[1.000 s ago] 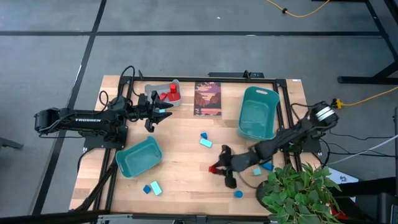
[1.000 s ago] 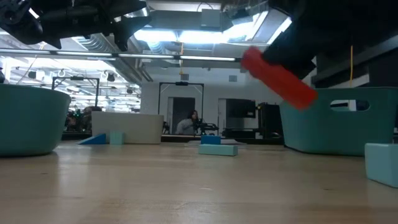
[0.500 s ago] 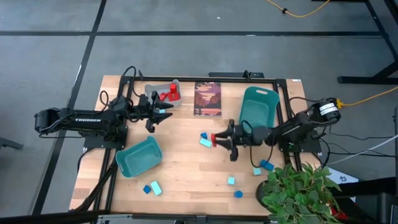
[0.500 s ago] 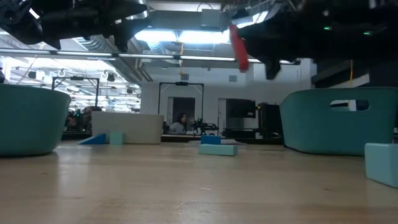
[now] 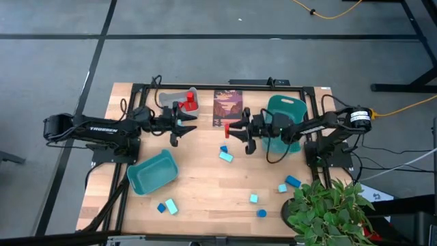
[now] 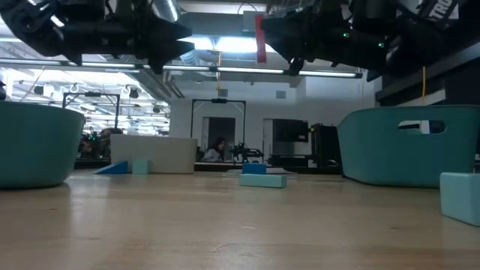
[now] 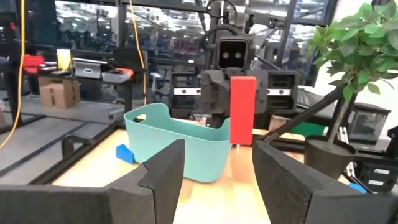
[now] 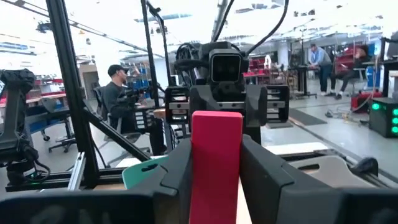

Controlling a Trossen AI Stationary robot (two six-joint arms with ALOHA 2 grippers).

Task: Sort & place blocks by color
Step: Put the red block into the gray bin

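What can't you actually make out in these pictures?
- The red blocks in the grey bin, high view: too small and bunched to count.
- The inside of the teal bin, low view: its wall hides it.
- The lower end of the red block, right wrist view: cut off by the edge, between the right gripper's fingers.

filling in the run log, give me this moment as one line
right gripper: shut on red block, held above table | left gripper: open, facing it | phase: apparent handover | grey bin: holds red blocks
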